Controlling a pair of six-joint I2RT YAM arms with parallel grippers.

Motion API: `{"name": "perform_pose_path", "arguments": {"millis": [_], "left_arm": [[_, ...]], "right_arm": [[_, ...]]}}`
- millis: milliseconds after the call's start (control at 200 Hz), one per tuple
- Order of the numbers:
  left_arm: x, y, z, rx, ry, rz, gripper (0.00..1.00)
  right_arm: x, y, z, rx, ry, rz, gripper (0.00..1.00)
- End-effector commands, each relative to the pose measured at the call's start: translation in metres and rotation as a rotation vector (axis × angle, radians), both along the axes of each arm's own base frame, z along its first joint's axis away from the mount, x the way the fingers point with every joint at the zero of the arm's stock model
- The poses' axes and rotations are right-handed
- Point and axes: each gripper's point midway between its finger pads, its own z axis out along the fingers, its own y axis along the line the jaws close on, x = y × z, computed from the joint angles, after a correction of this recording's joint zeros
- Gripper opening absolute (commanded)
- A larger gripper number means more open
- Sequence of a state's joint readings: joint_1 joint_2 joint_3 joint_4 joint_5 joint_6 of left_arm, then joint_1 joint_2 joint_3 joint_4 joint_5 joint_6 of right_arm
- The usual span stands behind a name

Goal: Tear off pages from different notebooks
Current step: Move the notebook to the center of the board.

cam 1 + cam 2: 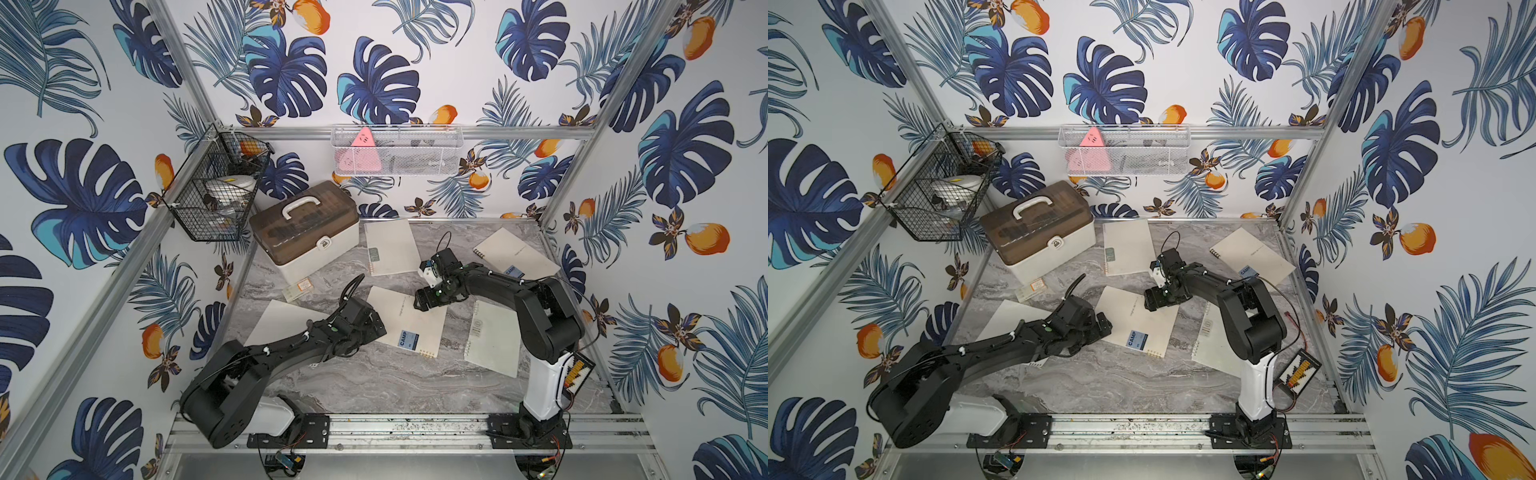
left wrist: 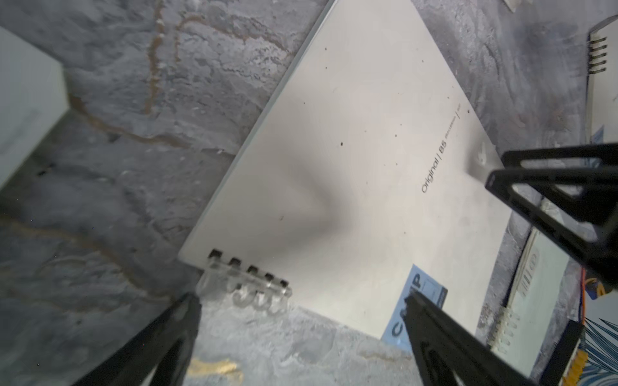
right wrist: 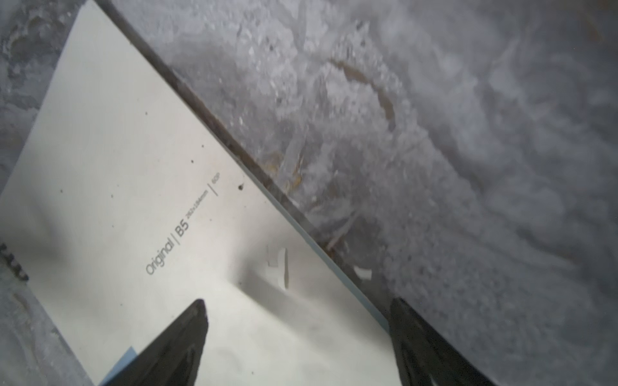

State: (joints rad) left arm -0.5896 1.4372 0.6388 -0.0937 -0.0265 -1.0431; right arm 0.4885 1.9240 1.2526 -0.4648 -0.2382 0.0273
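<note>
The middle notebook [image 1: 409,320] lies flat on the desk [image 1: 374,386] near the center of the frame, cover up. Its long side runs from left to right and dips a bit toward the lower right. Its coil edge faces the bottom of the frame, with the blue CAMP label [image 1: 407,338] right beside it. The left hand [image 2: 302,300] is at the notebook's left end, by the coil corner. Its fingers are spread wide and hold nothing. The right hand [image 3: 297,305] is at the notebook's upper right edge, and it is wide open too. One finger is over the cover and one is over bare desk past the edge, with nothing held. I cannot tell if it touches the cover. A notebook lies to the left, partly under the left arm. A small notebook [image 1: 494,338] lies just to the right, with a thin strip of desk between. Two more sit higher up — a far notebook [image 1: 390,249] at upper middle and a corner notebook [image 1: 519,251] at upper right. The most open room is the bare desk below the middle notebook.
</note>
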Motion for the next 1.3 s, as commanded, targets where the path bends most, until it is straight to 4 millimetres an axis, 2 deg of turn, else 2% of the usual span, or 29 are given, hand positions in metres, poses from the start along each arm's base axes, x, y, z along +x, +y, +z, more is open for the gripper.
{"name": "perform_pose_path", "arguments": {"millis": [0, 35, 60, 155, 225, 295, 415, 510, 600, 681, 766, 901, 971, 1106, 1291], "left_arm": [[0.026, -0.017, -0.001, -0.001, -0.044, -0.028, 0.99], [0.032, -0.02, -0.007, 0.013, -0.035, -0.039, 0.99], [0.036, -0.022, -0.011, 0.021, -0.026, -0.053, 0.99], [0.055, -0.038, -0.013, 0.022, -0.006, -0.133, 0.99], [0.066, -0.044, -0.01, 0.037, -0.002, -0.182, 0.99], [0.072, -0.039, -0.008, 0.076, 0.011, -0.186, 0.99], [0.073, -0.027, -0.009, 0.061, 0.036, -0.167, 0.99], [0.065, -0.021, -0.002, 0.041, 0.018, -0.149, 0.99], [0.052, -0.029, 0.001, -0.033, 0.003, -0.146, 0.99], [0.043, -0.037, 0.0, -0.058, 0.002, -0.15, 0.99], [0.041, -0.045, -0.004, -0.077, 0.009, -0.164, 0.99], [0.05, -0.049, -0.012, -0.056, 0.024, -0.171, 0.99], [0.056, -0.053, -0.013, -0.057, 0.024, -0.178, 0.99], [0.068, -0.061, -0.015, -0.058, 0.023, -0.194, 0.99], [0.077, -0.065, -0.014, -0.079, 0.017, -0.2, 0.99]], "right_arm": [[-0.036, -0.005, 0.006, 0.037, 0.096, -0.02, 0.84], [-0.045, -0.005, 0.012, 0.063, 0.11, -0.021, 0.82], [-0.06, -0.007, 0.009, 0.074, 0.14, -0.021, 0.81], [-0.092, -0.006, 0.022, 0.151, 0.149, -0.028, 0.81], [-0.103, -0.01, 0.03, 0.179, 0.13, -0.051, 0.81], [-0.106, -0.016, 0.031, 0.171, 0.109, -0.068, 0.8], [-0.099, -0.03, 0.021, 0.082, 0.086, -0.095, 0.79], [-0.079, -0.049, 0.015, -0.002, 0.045, -0.141, 0.81], [-0.059, -0.06, 0.01, -0.039, 0.037, -0.18, 0.81], [-0.049, -0.064, 0.004, -0.08, 0.035, -0.191, 0.81], [-0.043, -0.07, -0.003, -0.118, 0.037, -0.218, 0.8], [-0.053, -0.054, -0.005, -0.022, 0.095, -0.196, 0.77], [-0.056, -0.053, -0.002, -0.001, 0.09, -0.205, 0.76], [-0.06, -0.042, 0.014, 0.09, 0.082, -0.202, 0.7], [-0.059, -0.026, 0.035, 0.194, 0.077, -0.184, 0.68]]}}
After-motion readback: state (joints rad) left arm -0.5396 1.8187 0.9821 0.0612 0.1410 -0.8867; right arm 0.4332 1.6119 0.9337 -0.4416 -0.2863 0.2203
